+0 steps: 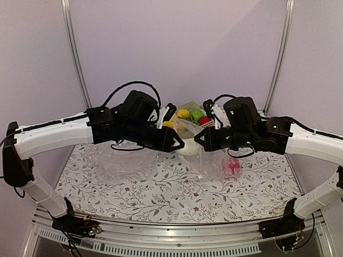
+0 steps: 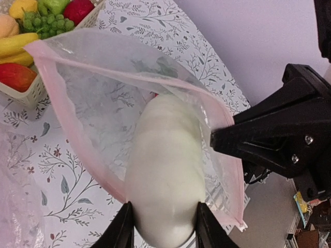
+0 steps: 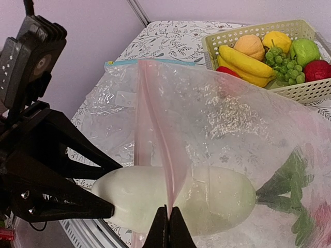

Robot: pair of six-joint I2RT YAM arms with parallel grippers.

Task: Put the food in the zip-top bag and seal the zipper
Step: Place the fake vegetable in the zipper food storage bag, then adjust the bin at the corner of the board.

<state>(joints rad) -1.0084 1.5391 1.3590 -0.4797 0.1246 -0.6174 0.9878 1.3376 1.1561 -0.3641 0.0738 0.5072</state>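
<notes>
Loading, top view: left gripper (image 1: pixel 181 143) and right gripper (image 1: pixel 197 140) meet nose to nose over the middle of the floral cloth (image 1: pixel 161 198). The white oblong piece (image 1: pixel 187 149) sits between them at the mouth of the zip-top bag (image 1: pixel 211 163), which hangs toward 4 o'clock.
Top view, count: one red fruit (image 1: pixel 231 167) lies inside the bag. Loose food (image 1: pixel 190 115) is at 12 o'clock, and a second clear bag (image 1: pixel 120 160) lies flat at 8 o'clock. Two bags in all.
Left wrist, grip: jaws apart, clamped on the white oblong piece's near end. Its far end has passed the pink zipper (image 2: pixel 81 135).
Left wrist, handling: the piece looks hard, glossy and light, and is likely slippery. I judge the waist the safest hold.
Left wrist, basket (image 2: pixel 31 90) at 11 o'clock: one lemon (image 2: pixel 23 6), one green fruit (image 2: pixel 54 4), one apple (image 2: pixel 77 10), one bunch of grapes (image 2: pixel 44 23), one peach (image 2: pixel 6 26), one red-orange piece (image 2: pixel 15 76). The banana (image 2: pixel 15 44) may be two joined; cannot tell.
Right wrist, grip: jaws together, pinching the pink zipper and holding the mouth up.
Right wrist, handling: the film is thin, limp and crinkly. Better taken by the stiffer zipper than by the film. The slider is not seen.
Right wrist, inside: one green leafy item (image 3: pixel 289 181) at 4 o'clock.
Right wrist, other bag: its blue strip (image 3: pixel 150 61) is at 11 o'clock.
</notes>
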